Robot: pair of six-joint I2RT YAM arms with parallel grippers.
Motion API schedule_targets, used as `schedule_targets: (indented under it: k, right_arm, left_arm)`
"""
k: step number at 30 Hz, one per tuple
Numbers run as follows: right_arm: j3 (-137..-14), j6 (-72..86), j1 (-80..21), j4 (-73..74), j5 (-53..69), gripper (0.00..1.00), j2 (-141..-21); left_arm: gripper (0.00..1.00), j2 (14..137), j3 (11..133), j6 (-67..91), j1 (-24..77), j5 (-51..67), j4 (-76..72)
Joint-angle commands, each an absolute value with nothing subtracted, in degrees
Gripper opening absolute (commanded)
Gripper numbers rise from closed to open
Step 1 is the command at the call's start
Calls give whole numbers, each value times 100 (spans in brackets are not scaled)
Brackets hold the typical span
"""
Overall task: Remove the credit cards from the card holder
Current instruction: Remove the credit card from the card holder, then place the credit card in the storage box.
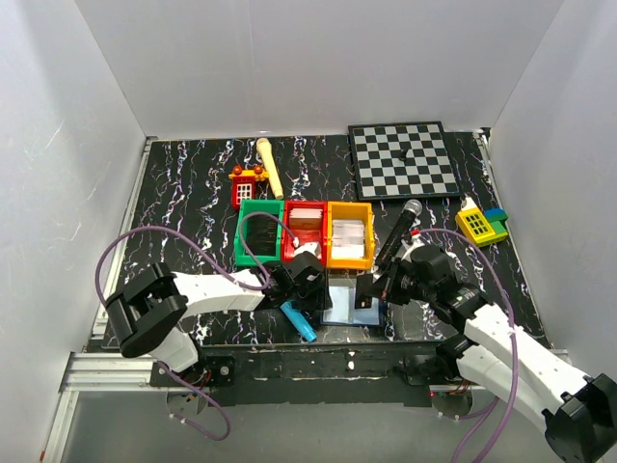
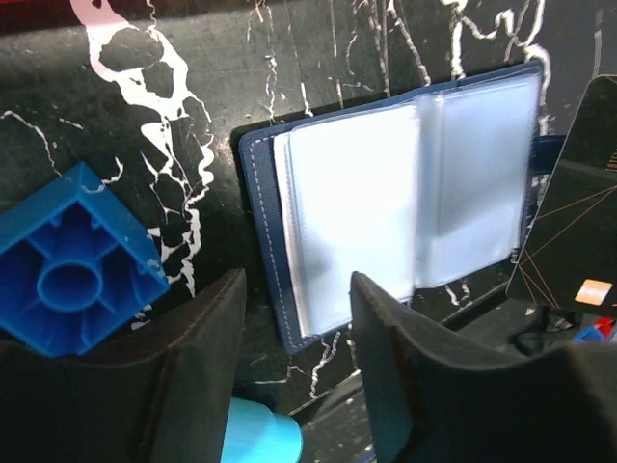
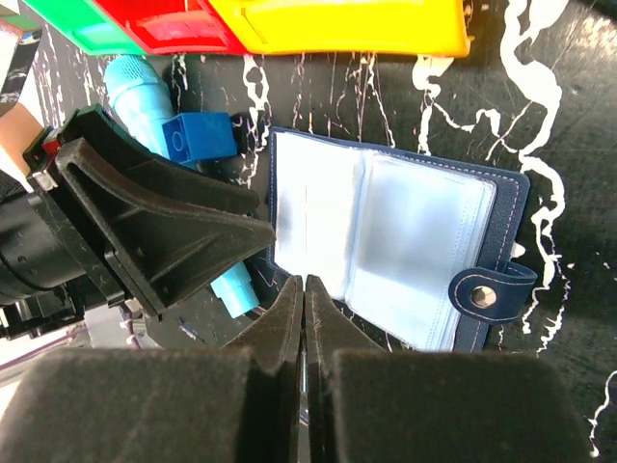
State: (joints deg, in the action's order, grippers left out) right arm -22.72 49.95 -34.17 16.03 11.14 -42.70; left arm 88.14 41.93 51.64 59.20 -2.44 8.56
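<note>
Card holder (image 2: 386, 212) open, black card (image 2: 569, 231) beside

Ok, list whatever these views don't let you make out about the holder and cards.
Whether cards remain in the card holder: its sleeves are blurred in both wrist views and too small from the top.
The black card: its face is cut off by the left wrist view's right edge, and it is hidden between the right gripper fingers in that gripper's own view.

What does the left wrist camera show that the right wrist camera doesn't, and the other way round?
Only the left wrist view: the face of a black card standing at the right edge. Only the right wrist view: the green bin and yellow bin along the top. Both: the red bin, the open card holder, the blue brick and a cyan toy.
</note>
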Motion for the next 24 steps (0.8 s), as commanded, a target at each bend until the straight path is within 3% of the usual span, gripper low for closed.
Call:
schedule_targets:
  k: [1, 8, 13, 14, 17, 24]
  right_arm:
    - [-2864, 4606, -3401, 2267, 792, 1, -4087]
    - [-3594, 3816, -3410, 2382, 1185, 1, -4016]
    - [-3918, 2938, -3472, 1889, 2852, 1, -3946]
    - [-4146, 2709, -3480, 2064, 3422, 1, -4094]
    - [-4709, 2295, -3585, 2451, 4673, 1, -4639]
    - [-5984, 1274, -5184, 3481, 4157, 1, -5518]
  left_arm:
    - [52, 8201, 4578, 4703, 6081, -596, 1090]
    - [62, 7051, 4844, 4395, 6311, -957, 732]
    - [61, 4831, 2661, 2965, 6302, -669, -2488]
    - [66, 4408, 2341, 2918, 6284, -668, -2861]
    - [90, 3360, 2354, 2596, 6188, -459, -2139]
    - [94, 3374, 3128, 2092, 5968, 1500, -1002]
